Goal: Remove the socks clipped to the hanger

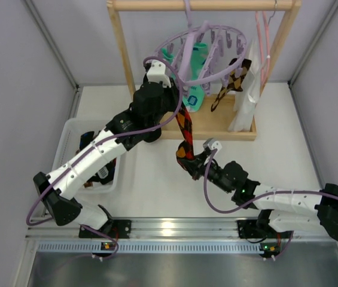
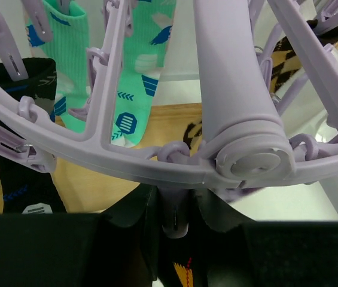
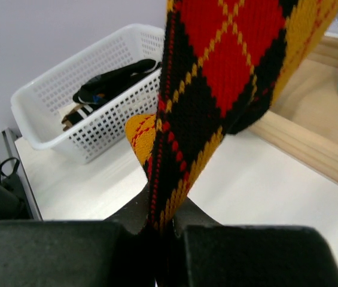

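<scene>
A red-and-black check sock (image 1: 185,128) is hung from the hanger (image 1: 188,63) on the rack (image 1: 118,54), above the table (image 1: 157,191). Its lower end is pinched between the right fingers (image 3: 195,218). A peg (image 2: 174,218) on the hanger's rim is clamped by the left fingers (image 2: 130,221).

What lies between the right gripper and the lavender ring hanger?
A black, red and yellow diamond-check sock runs from the right gripper, shut on its lower end, up to the hanger. The top external view shows it.
</scene>
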You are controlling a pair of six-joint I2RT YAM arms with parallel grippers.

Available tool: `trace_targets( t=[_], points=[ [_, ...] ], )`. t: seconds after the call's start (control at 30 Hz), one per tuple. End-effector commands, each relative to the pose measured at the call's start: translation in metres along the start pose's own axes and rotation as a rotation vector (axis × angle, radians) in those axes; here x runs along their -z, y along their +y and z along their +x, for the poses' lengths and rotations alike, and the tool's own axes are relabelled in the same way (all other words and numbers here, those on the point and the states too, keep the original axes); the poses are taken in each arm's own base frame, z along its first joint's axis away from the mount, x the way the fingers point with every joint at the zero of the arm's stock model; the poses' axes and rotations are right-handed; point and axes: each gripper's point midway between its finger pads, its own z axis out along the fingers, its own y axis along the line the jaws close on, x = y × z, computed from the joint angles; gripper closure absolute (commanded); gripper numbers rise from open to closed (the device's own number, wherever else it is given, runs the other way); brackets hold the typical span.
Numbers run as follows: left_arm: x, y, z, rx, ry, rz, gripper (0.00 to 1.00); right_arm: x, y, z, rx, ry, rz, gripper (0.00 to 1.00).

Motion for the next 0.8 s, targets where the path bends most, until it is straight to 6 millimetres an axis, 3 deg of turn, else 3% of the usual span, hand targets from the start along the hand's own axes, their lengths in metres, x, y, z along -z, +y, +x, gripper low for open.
trace_targets(
  t=[0.0,0.2,0.4,0.53,0.6,0.63,0.67,0.7,0.77],
  points=[
    [0.001,-0.008,-0.021,0.004,-0.066,0.030,1.00,0.011,0.003,-0.007,-0.018,-0.046,-0.010,1.00],
    [0.001,-0.008,-0.020,-0.002,-0.065,0.030,1.00,0.029,-0.008,0.003,-0.021,-0.030,0.027,1.00],
    [-0.002,-0.009,-0.023,-0.002,-0.070,0.028,1.00,0.032,-0.009,-0.013,0.013,-0.055,0.038,1.00],
    [-0.001,-0.010,-0.021,-0.011,-0.064,0.036,0.99,0.036,-0.013,-0.008,0.012,-0.038,0.055,1.00],
    [0.003,-0.010,-0.016,-0.015,-0.050,0.053,0.63,0.038,-0.008,-0.006,0.007,-0.028,0.027,1.00],
    [0.004,-0.008,-0.012,-0.017,-0.044,0.054,0.52,0.038,-0.008,-0.003,0.007,-0.016,0.023,1.00],
    [0.011,-0.007,-0.015,-0.016,-0.050,0.058,0.30,0.038,-0.007,-0.006,0.008,-0.022,0.022,1.00],
    [0.013,-0.002,-0.005,-0.030,-0.032,0.056,0.23,0.039,-0.007,-0.008,0.006,-0.021,0.025,1.00],
    [0.026,0.004,-0.006,-0.039,-0.037,0.054,0.09,0.040,-0.009,-0.009,0.013,-0.009,0.038,1.00]
  ],
)
